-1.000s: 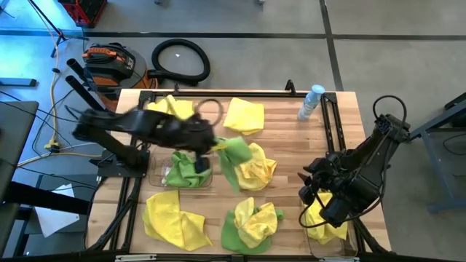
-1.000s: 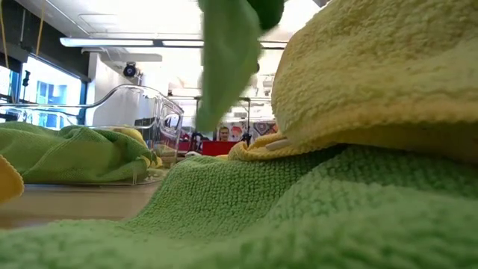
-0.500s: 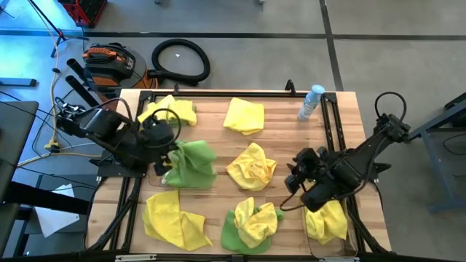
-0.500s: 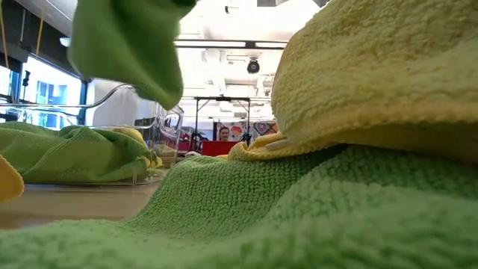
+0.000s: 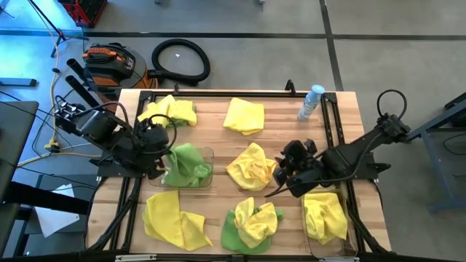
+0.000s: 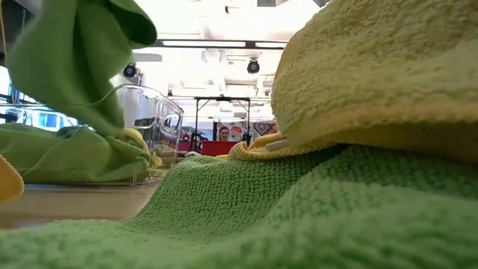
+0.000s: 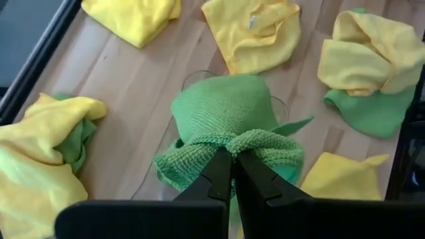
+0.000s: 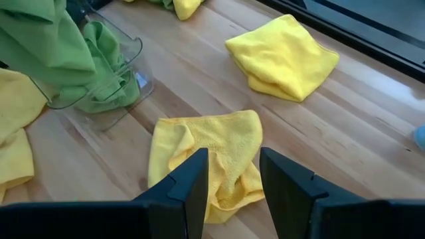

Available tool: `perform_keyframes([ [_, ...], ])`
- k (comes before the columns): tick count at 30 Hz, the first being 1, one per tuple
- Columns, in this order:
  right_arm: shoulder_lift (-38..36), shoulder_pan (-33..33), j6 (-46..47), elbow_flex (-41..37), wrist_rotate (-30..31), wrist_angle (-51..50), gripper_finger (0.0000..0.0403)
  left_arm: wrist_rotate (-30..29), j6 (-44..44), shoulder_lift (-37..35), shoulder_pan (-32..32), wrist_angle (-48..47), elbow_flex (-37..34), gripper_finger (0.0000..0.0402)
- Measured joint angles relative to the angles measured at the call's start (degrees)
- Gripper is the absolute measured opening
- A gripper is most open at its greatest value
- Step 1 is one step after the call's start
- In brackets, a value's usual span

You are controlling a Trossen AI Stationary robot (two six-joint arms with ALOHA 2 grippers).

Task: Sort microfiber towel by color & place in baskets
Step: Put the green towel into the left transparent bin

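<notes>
Your left gripper (image 7: 232,174) is clamped on a green towel (image 7: 229,119), pinching a bunched fold between its fingers; in the high view that gripper (image 5: 162,154) sits at the left edge of the clear basket (image 5: 208,153) on the left half of the table (image 5: 284,120), and the held towel (image 5: 186,164) hangs into that basket over other green cloth already inside; your right gripper (image 8: 229,182) stands with its jaws parted and empty, poised above the crumpled yellow towel (image 8: 209,156) at the table's centre; from above that gripper (image 5: 280,178) is just beside this towel (image 5: 251,166); the second basket (image 5: 312,240) lies at the near right corner with a yellow towel (image 5: 325,217) in it; loose towels lie elsewhere: a flat yellow one (image 5: 244,115) at the far middle, a yellow and green heap (image 5: 169,110) at the far left, a yellow one (image 5: 173,218) at the near left, and a green and yellow pile (image 5: 251,222) at the near middle; a water bottle (image 5: 311,102) lies by the far right.
</notes>
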Motion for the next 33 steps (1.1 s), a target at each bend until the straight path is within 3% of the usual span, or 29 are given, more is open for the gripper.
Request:
perform_keyframes([
  [8,0.02,-1.84,-1.23,0.0,-0.53,1.25,0.0131,-0.7,1.48,0.32,1.82,0.15,-2.55,0.0],
  [15,0.02,-3.02,-3.68,0.0,-0.57,2.68,0.0131,-0.98,1.64,0.85,5.44,5.85,-16.41,0.0],
  [19,0.02,-3.99,-5.67,0.0,-0.96,4.59,0.0131,4.74,2.44,0.78,7.67,16.26,-24.54,0.0],
  [24,0.02,-5.06,-7.11,0.0,-1.41,6.05,0.0131,11.57,-5.42,1.04,10.15,24.73,-32.62,0.0],
  [33,0.02,-5.51,-7.13,0.0,-1.45,6.91,0.0131,14.8,-22.41,1.22,12.37,35.44,-44.27,0.0],
])
